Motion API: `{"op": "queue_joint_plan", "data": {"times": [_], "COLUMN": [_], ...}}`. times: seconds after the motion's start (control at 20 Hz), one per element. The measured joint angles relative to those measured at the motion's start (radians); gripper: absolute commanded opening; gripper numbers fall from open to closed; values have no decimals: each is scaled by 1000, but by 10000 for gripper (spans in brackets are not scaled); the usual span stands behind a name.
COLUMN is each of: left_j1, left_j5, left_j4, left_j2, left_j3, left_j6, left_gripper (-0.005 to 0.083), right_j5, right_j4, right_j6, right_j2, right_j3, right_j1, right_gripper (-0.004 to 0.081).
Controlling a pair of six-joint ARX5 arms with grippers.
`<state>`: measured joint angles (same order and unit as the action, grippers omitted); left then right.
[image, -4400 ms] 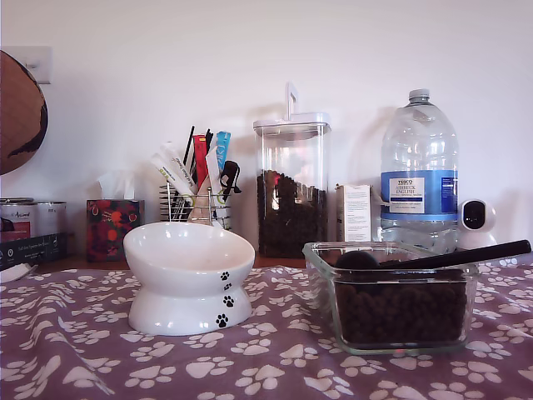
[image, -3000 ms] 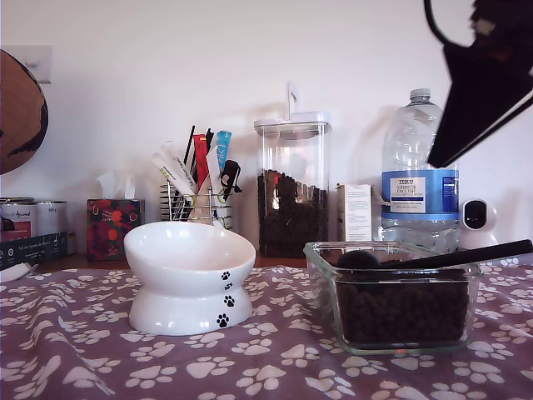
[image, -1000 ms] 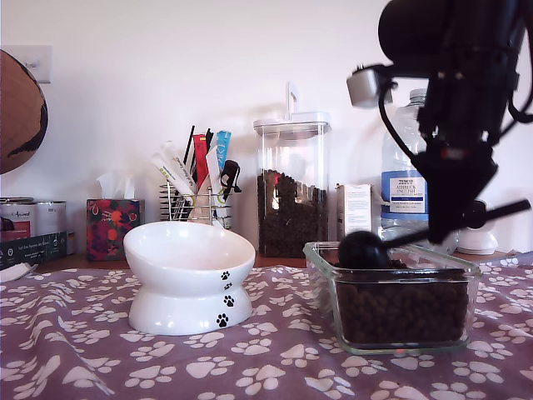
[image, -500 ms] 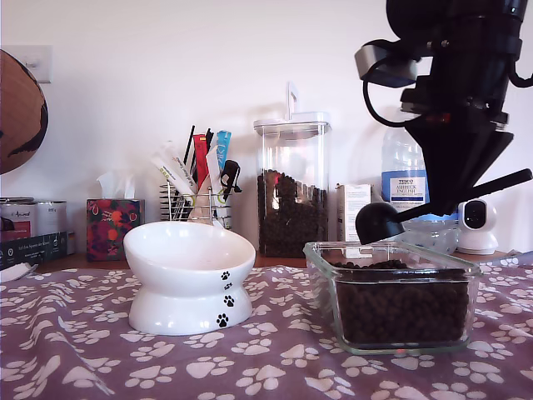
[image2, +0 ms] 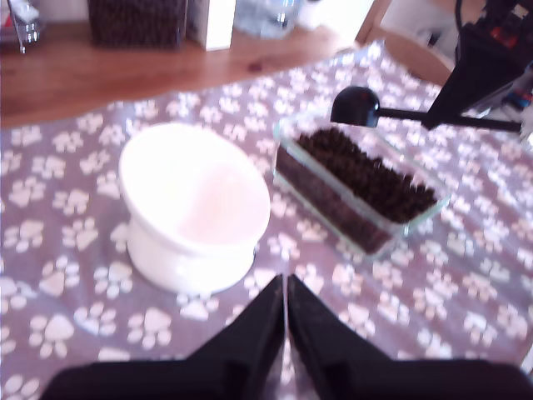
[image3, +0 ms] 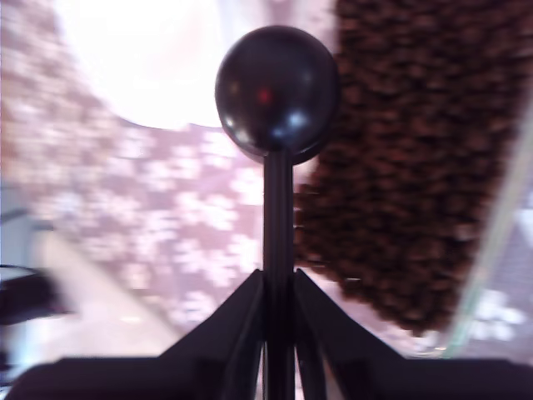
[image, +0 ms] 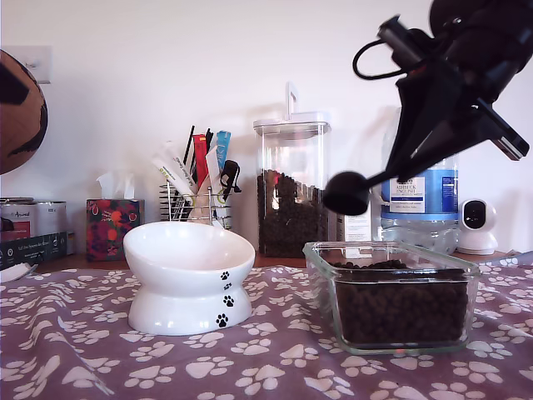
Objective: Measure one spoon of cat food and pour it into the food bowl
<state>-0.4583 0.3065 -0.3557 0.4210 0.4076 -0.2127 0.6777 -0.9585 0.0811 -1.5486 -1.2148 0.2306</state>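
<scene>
My second gripper (image: 405,169) is shut on the thin handle of the black spoon (image: 347,193). It holds the spoon in the air above the exterior view's left end of the clear glass dish (image: 320,271) of brown cat food (image: 400,312). The spoon's round bowl (image3: 277,90) shows only its dark outside, so its contents are hidden. The white food bowl (image: 187,279) with black paw prints stands to the exterior view's left of the dish. My first gripper (image2: 286,290) hovers shut and empty over the cloth, near the food bowl (image2: 166,250).
Along the back wall stand a tall clear canister of kibble (image: 290,192), a large water bottle (image: 420,196), a wire caddy of utensils (image: 198,196), a tissue box (image: 113,227), cans (image: 32,218) and a small white camera (image: 478,225). A purple paw-print cloth (image: 266,358) covers the table.
An arm came in from the exterior view's upper right and took the spoon's handle. The spoon has risen out of the glass dish and swung toward the exterior view's left.
</scene>
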Motion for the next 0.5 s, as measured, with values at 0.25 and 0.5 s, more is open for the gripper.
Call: {"op": "queue_joint_plan", "data": {"times": [0.25,0.5], "left_j1": [0,-27], "left_j5": [89,123], "left_j4": [208,422], "left_j2": [65,213], "left_j3": [0,0], "left_j6": [-69,-103], "left_gripper": [-22,-22], "right_j5": [287,480], "right_j4": [-3,5], "right_j6": [-70,-210], "right_j2": [0,0], "right_j3": [2,3], "right_j1": [-120,-129], "right_gripper": [-13,-13]}}
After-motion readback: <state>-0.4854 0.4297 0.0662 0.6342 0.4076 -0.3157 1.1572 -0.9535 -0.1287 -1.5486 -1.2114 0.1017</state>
